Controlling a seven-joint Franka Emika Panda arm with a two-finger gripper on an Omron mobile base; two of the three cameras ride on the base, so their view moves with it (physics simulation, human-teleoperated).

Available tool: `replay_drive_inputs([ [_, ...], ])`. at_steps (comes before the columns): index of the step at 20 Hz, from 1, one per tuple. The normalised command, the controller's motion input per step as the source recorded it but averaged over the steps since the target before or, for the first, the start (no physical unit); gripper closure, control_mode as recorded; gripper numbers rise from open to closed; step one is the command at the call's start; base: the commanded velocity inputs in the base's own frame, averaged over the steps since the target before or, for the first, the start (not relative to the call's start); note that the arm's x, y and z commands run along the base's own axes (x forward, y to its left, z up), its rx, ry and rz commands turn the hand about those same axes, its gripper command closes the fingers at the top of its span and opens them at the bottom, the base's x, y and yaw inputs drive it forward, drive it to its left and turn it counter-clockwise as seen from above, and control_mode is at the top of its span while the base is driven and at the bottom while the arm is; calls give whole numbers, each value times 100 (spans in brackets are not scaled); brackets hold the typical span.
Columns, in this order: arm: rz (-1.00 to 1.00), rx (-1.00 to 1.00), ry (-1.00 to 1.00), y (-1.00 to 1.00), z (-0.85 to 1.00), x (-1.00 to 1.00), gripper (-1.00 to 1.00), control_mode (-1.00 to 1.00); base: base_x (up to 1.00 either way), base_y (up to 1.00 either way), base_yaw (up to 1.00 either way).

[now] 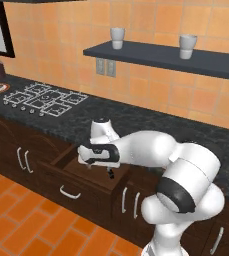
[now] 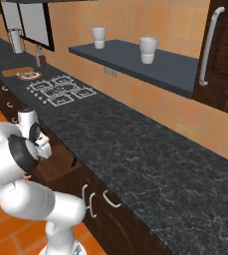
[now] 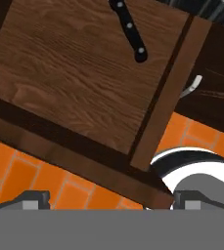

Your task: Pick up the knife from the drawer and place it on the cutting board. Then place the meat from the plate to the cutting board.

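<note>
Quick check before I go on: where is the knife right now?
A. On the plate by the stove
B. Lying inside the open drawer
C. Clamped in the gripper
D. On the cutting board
B. The hand view shows the knife's black riveted handle lying on the wooden floor of the open drawer, well ahead of the gripper, whose fingertips stand wide apart with nothing between them.

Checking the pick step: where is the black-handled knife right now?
In the hand view, the black-handled knife lies inside the open brown wooden drawer, toward its back, untouched.
</note>
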Motion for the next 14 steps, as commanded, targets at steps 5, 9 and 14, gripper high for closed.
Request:
replay_drive_inputs([
  [5, -3, 0, 13, 47, -47, 47, -100, -100, 0, 0, 0],
  [9, 0, -3, 24, 37, -63, 35, -100, -100, 0, 0, 0],
  [14, 0, -9, 28, 77, -70, -25, -100, -100, 0, 0, 0],
])
